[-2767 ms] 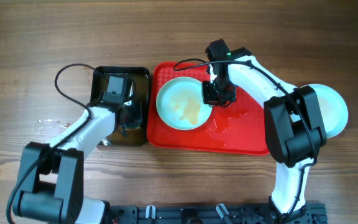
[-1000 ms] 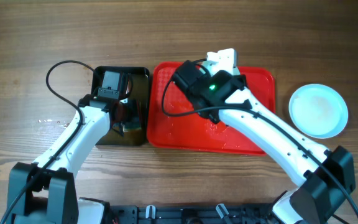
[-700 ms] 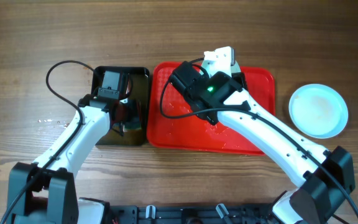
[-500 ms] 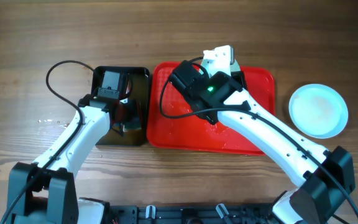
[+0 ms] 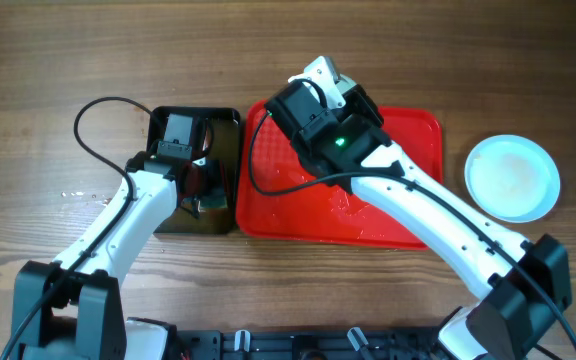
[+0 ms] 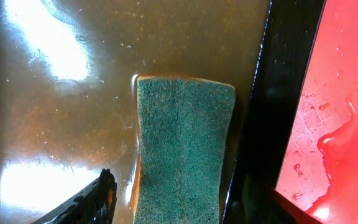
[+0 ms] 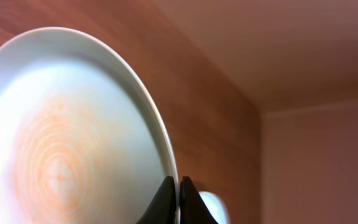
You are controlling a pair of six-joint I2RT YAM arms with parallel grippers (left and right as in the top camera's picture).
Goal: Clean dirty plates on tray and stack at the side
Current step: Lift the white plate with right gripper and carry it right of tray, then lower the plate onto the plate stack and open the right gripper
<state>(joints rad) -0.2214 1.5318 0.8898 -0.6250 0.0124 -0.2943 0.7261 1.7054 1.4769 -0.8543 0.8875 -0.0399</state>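
Pinching the plate [image 7: 61, 155] by its rim, the right gripper [image 7: 178, 199] needed a firm hold for the spread left gripper [image 6: 188, 199] to scrub with the sponge [image 6: 182, 143].

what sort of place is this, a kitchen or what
Likely a robot test bench, not a kitchen: two arms at a wooden table, a wet red tray, a basin with a sponge in murky water, a plate in the right jaws.
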